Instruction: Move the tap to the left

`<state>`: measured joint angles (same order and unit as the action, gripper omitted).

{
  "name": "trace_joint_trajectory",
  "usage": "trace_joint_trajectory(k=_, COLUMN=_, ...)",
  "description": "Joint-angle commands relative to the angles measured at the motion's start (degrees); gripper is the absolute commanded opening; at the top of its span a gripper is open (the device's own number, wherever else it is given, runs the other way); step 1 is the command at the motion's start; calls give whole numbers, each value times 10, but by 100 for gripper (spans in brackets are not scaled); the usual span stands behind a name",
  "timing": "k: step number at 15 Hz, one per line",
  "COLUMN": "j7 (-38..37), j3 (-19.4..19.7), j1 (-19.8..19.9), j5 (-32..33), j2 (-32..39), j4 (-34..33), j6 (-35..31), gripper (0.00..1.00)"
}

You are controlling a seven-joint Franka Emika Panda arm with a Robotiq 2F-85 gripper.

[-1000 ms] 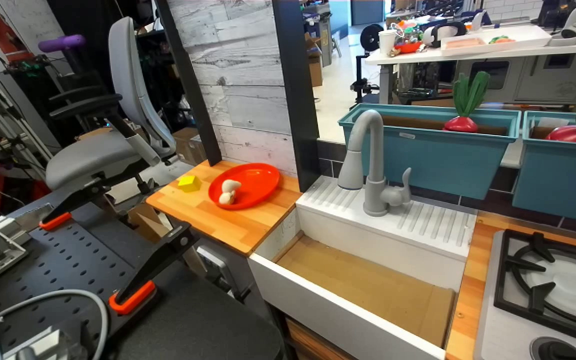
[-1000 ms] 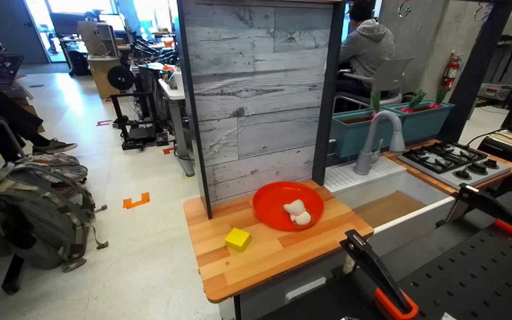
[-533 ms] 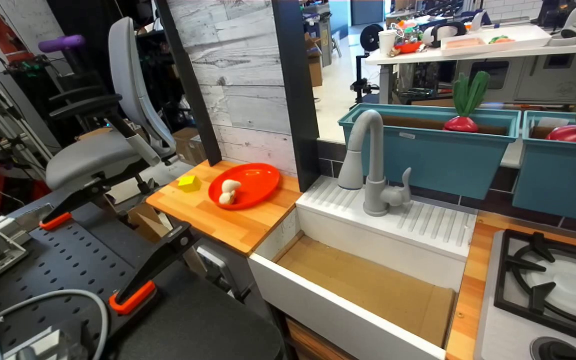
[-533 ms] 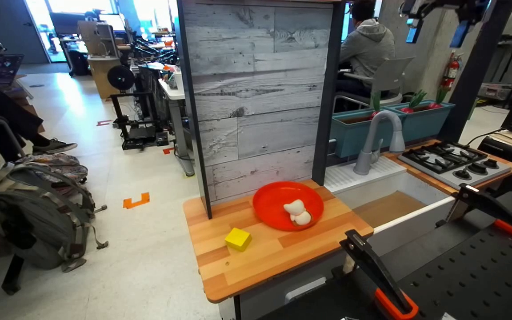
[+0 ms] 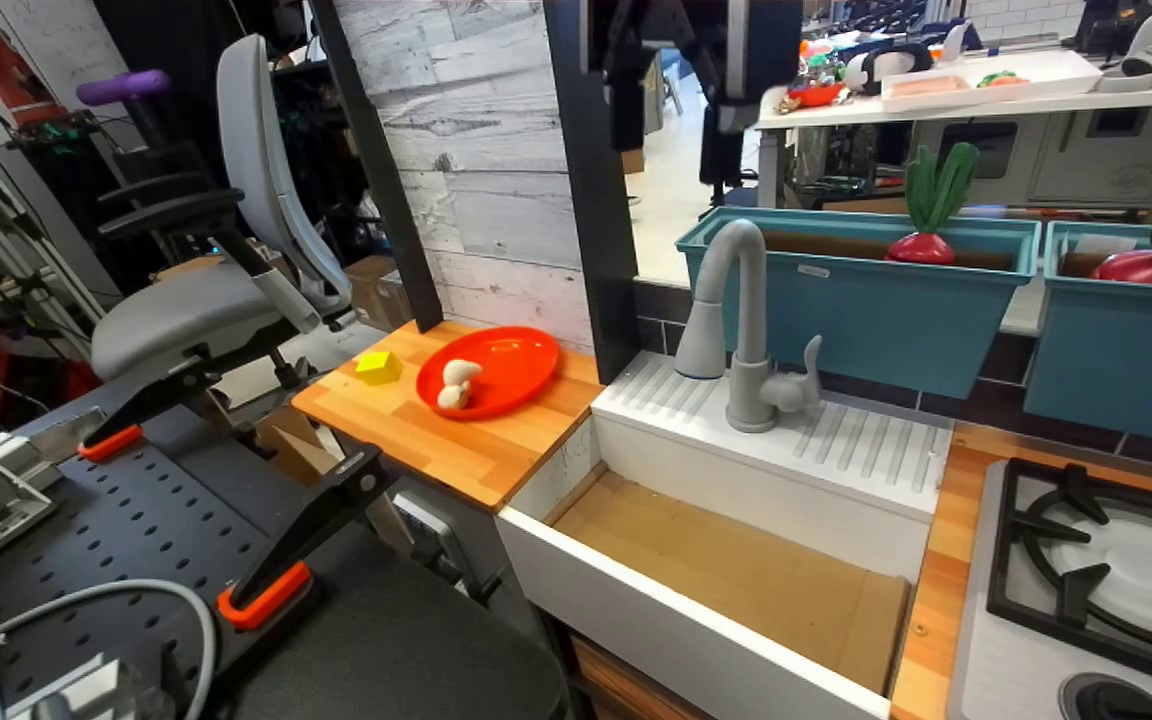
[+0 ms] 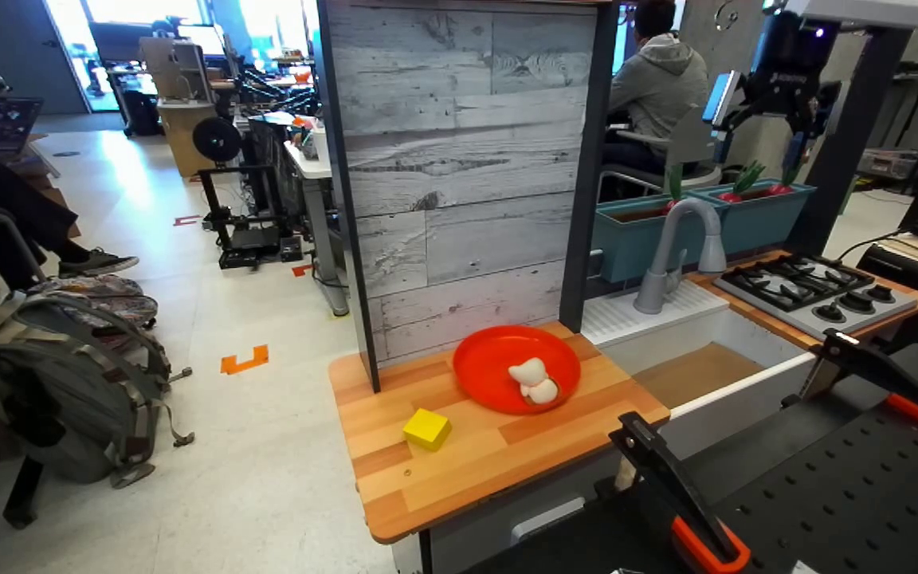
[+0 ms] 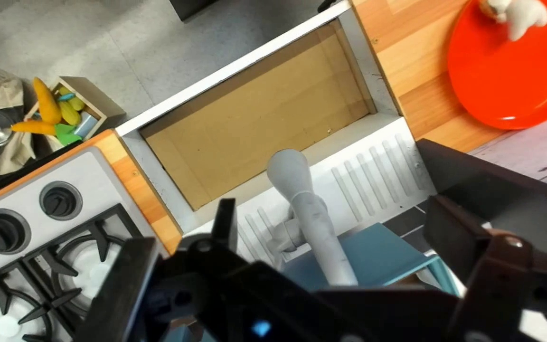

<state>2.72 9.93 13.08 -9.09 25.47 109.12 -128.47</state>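
Observation:
The tap (image 5: 752, 310) is a tall matte grey gooseneck standing upright on the white ridged ledge behind the sink (image 5: 696, 645). It also shows in an exterior view (image 6: 668, 239) and in the wrist view (image 7: 318, 228). Its spout curves over and down, with the nozzle over the ledge in an exterior view. A small grey handle (image 5: 798, 385) sits at its side. My gripper (image 5: 674, 140) is open and empty, above the tap, with its fingers pointing down. In the wrist view the tap's neck lies between the spread fingers (image 7: 340, 223), its lower part hidden by the gripper body.
Teal planters (image 5: 856, 325) with toy radishes stand right behind the tap. A dark post (image 5: 591, 200) and wood-pattern panel rise beside the sink. A red plate (image 5: 521, 365) holds a pale toy, near a yellow block (image 5: 378, 367). A toy stove (image 5: 981, 600) is opposite.
My gripper was out of view a second ago, then came in at the top of an exterior view. It is now lower and shows in both exterior views. The tap has not moved.

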Motion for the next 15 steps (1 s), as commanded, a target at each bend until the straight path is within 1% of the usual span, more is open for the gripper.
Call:
trace_joint_trajectory(k=1, j7=-9, j3=2, j1=6, j5=29, j2=77, j4=-72, j6=1, gripper=100)
trace_joint_trajectory(k=7, j7=-18, j3=3, j1=-7, j5=84, j2=148, j4=-126, j6=-2, gripper=100)
trace_joint_trajectory(k=13, j7=4, j3=-11, j1=-11, j5=108, j2=181, j4=-151, j6=-10, gripper=100)
trace_joint_trajectory(k=14, j7=6, j3=-13, j1=-12, j5=111, j2=184, j4=-154, j6=-9, gripper=88)
trace_joint_trajectory(k=15, j7=11, j3=-14, j1=-13, j5=114, j2=186, j4=-157, j6=-7, gripper=72)
